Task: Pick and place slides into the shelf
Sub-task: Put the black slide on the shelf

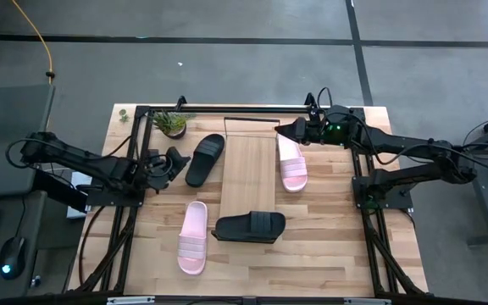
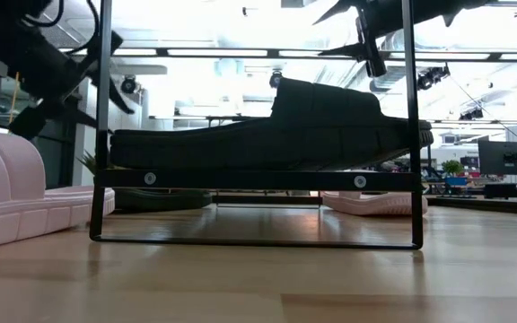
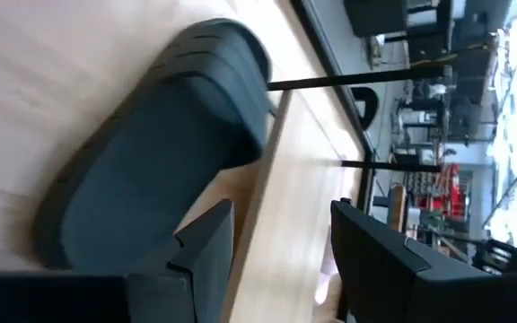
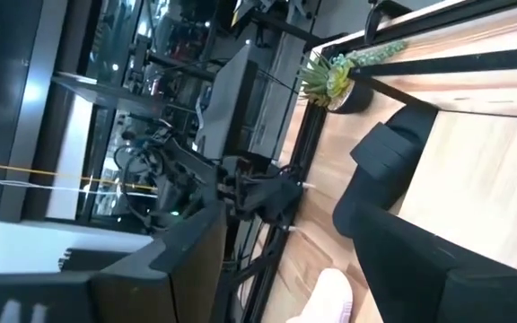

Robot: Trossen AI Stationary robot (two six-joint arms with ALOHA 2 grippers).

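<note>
The shelf (image 1: 248, 174) stands mid-table, its light board running far to near. One black slide (image 1: 250, 227) lies crosswise, sole down, on the board's near end (image 2: 267, 135). A second black slide (image 1: 205, 158) lies on the table left of the board. My left gripper (image 1: 176, 161) is open just left of it, and the slide (image 3: 151, 152) shows ahead of the fingers (image 3: 205, 251). A pink slide (image 1: 292, 165) lies along the board's right side. My right gripper (image 1: 286, 130) hovers open over its far end. Another pink slide (image 1: 193, 237) lies near left.
A small potted plant (image 1: 172, 123) stands at the far left, close to the left black slide. A black metal frame (image 1: 227, 108) runs along the table's far edge and down both sides. Bare tabletop (image 1: 329, 246) lies at the near right.
</note>
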